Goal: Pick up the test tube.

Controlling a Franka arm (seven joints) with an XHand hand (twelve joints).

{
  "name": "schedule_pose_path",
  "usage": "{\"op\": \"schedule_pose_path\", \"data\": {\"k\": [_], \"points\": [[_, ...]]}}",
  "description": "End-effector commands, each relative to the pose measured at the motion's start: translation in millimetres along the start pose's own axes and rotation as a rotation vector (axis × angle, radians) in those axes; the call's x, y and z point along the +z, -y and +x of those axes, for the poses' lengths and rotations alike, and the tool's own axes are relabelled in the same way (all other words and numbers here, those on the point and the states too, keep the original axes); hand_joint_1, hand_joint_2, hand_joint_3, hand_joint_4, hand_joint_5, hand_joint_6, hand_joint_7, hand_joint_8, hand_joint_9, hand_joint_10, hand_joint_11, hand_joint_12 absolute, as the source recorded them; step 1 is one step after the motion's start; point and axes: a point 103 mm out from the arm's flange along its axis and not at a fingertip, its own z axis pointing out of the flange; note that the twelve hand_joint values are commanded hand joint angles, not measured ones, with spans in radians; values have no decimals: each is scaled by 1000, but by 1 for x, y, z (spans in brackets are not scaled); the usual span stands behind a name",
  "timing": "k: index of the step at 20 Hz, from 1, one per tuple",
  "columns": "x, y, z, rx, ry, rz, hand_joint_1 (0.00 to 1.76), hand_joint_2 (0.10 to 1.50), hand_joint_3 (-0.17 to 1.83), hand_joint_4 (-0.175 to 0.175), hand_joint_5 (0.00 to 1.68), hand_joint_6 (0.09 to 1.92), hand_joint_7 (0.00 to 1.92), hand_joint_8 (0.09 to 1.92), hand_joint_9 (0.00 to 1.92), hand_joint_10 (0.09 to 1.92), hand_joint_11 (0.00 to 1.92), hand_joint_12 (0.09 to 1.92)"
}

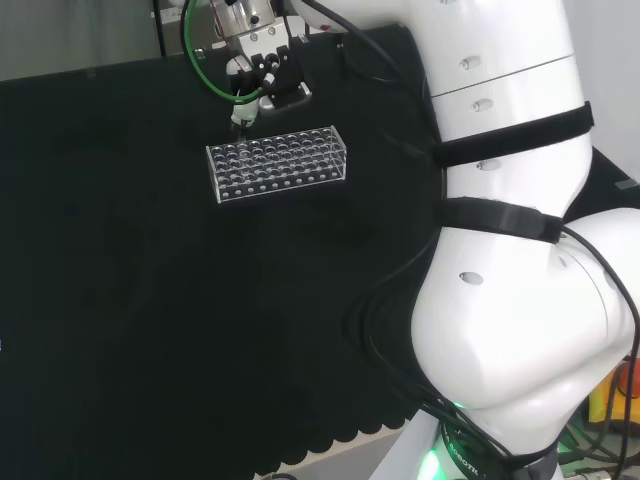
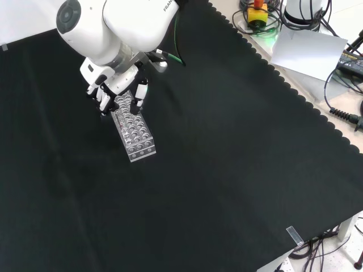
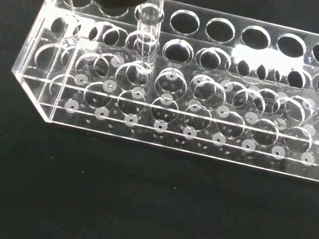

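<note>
A clear test tube (image 3: 147, 40) stands upright in a hole near one end of the clear plastic rack (image 3: 164, 104); its top runs out of the wrist view. In the head view the rack (image 1: 278, 163) lies on the black cloth, and the hand (image 1: 262, 70) hovers just behind its far left corner. The front view shows the hand (image 2: 116, 85) pointing down over the rack's upper end (image 2: 134, 131), its fingers (image 2: 138, 96) spread and only slightly bent on either side. I see nothing held between them.
The rest of the rack's holes look vacant. Black cloth (image 2: 227, 170) spreads out around the rack. The arm's white links (image 1: 510, 200) stand at the right of the head view. Cables and a yellow-red button box (image 2: 258, 14) lie beyond the cloth's scalloped edge.
</note>
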Motion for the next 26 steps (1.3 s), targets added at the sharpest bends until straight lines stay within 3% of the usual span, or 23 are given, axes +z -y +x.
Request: {"op": "schedule_pose_path", "data": {"k": [1,18,22,26], "points": [[0,-7,2,2,-23,-18,894,1070,-170,-148,506,668,893,851,687,753,200,1516],[3,-15,21,-11,-28,-7,939,1064,-175,-156,568,734,977,846,780,714,242,1497],[7,-16,25,7,-43,-35,963,1068,-175,-165,726,738,1159,786,964,638,378,1429],[7,-15,25,57,-144,-108,1099,1063,-155,-171,1023,664,1440,582,1324,525,725,1281]]}}
